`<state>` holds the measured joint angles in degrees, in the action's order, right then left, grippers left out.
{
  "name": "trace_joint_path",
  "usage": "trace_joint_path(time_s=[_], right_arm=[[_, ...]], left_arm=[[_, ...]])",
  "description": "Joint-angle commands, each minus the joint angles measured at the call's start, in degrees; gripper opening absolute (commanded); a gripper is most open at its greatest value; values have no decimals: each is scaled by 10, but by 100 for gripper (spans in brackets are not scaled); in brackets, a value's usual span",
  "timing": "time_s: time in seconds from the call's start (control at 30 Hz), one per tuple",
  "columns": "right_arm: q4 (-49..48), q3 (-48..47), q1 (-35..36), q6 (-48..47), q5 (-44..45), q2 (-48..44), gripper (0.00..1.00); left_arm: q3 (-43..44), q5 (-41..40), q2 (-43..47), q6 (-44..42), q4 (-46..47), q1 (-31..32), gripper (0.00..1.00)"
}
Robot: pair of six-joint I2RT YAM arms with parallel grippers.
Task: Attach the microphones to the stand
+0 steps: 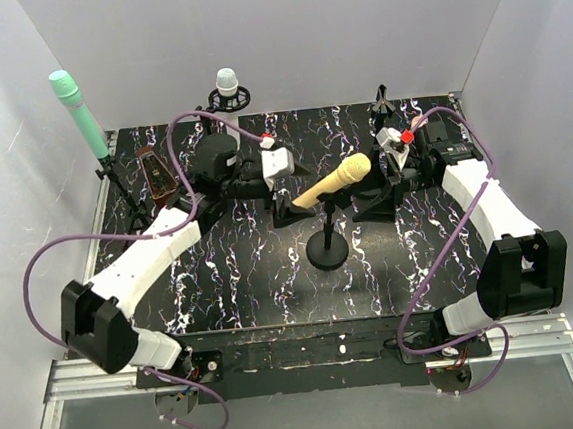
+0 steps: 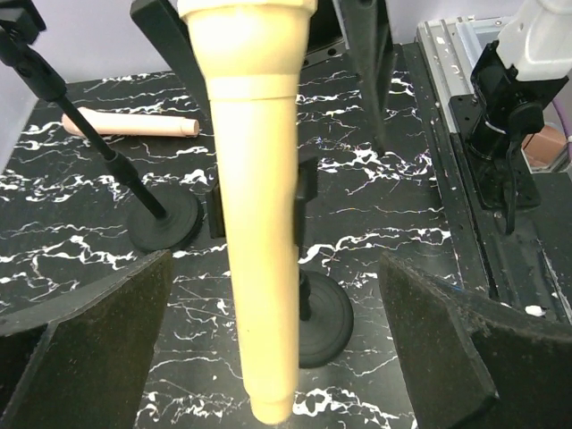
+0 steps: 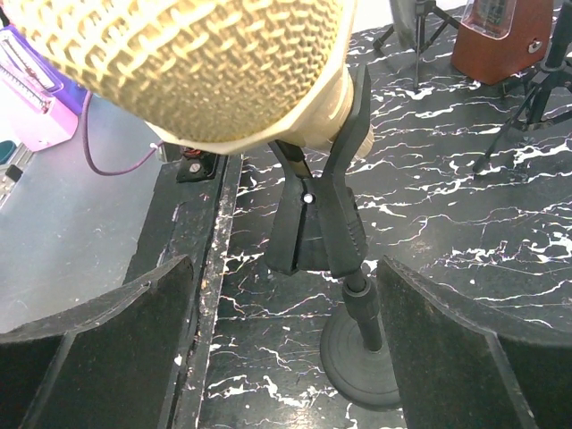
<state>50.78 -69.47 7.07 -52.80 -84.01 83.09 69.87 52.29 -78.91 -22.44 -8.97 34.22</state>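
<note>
Tabletop point(image 1: 263, 287) black, white-veined; walls point(image 1: 351, 38) pale grey.

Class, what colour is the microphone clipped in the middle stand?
The microphone is yellow, clearest in the top external view.

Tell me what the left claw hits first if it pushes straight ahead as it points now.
The yellow microphone. Its handle, clipped in the stand, lies between the fingers of the open left claw, so pushing on would likely run into that handle first; how near, the view does not settle.
</note>
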Motion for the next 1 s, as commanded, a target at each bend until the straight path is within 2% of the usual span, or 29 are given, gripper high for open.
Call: trace_joint_path(time_s=[0.0, 0.13, 0.43, 0.57, 0.63, 0.77, 0.83, 0.9, 0.97], right_arm=[[-7, 3, -6, -6, -15, -21, 89], [-8, 5, -7, -6, -17, -21, 89], [-5, 6, -7, -9, -18, -17, 89], [-6, 6, -8, -9, -18, -15, 89], [-5, 6, -8, -10, -18, -15, 89], [-4, 6, -8, -9, -17, -15, 89], [-4, 6, -9, -9, -16, -14, 89], [-4, 7, -8, -10, -16, -15, 89], [-5, 7, -9, -11, -16, -16, 89]], left_arm=[[30, 35, -40, 23, 73, -4, 98], [44, 59, -74, 63, 120, 1, 98], [32, 39, -98, 100, 180, 25, 97], [37, 29, -103, 104, 175, 29, 84], [40, 29, -106, 104, 171, 30, 81], [44, 27, -106, 103, 163, 32, 62], [47, 28, -107, 102, 154, 32, 31], [51, 26, -106, 100, 140, 32, 16], [51, 10, -99, 100, 135, 32, 10]])
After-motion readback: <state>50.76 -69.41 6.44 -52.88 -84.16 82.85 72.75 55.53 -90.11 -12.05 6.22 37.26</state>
